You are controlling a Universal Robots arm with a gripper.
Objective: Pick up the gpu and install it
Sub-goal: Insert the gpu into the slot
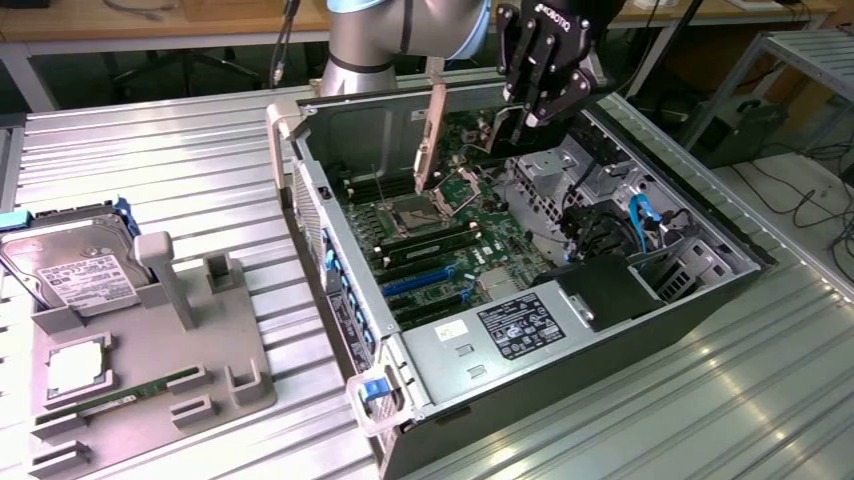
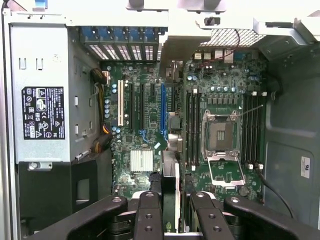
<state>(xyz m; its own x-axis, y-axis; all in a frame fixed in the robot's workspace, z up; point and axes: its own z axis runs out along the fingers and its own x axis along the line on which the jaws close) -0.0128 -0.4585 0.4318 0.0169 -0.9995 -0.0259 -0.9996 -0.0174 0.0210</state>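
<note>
The gpu (image 1: 467, 135) hangs on edge inside the open computer case (image 1: 694, 290), its silver end bracket (image 1: 430, 140) pointing down toward the motherboard (image 1: 441, 240). My gripper (image 1: 531, 115) is shut on the card's upper edge, above the board beside the CPU socket (image 1: 407, 212). In the wrist view the gpu (image 2: 170, 185) shows edge-on between my black fingers (image 2: 149, 215), with the gripper (image 2: 176, 220) over the board. The long blue expansion slot (image 2: 162, 105) lies farther along the board, in line with the card's edge. The card hangs above the board without touching it.
A grey fixture (image 1: 160, 380) at the exterior view's left holds a hard drive (image 1: 74, 270), a CPU (image 1: 80, 365) and a RAM stick (image 1: 120, 392). The power supply (image 1: 527, 325), cables (image 1: 627, 230) and case walls hem in the motherboard. The table is ribbed metal (image 1: 174, 170).
</note>
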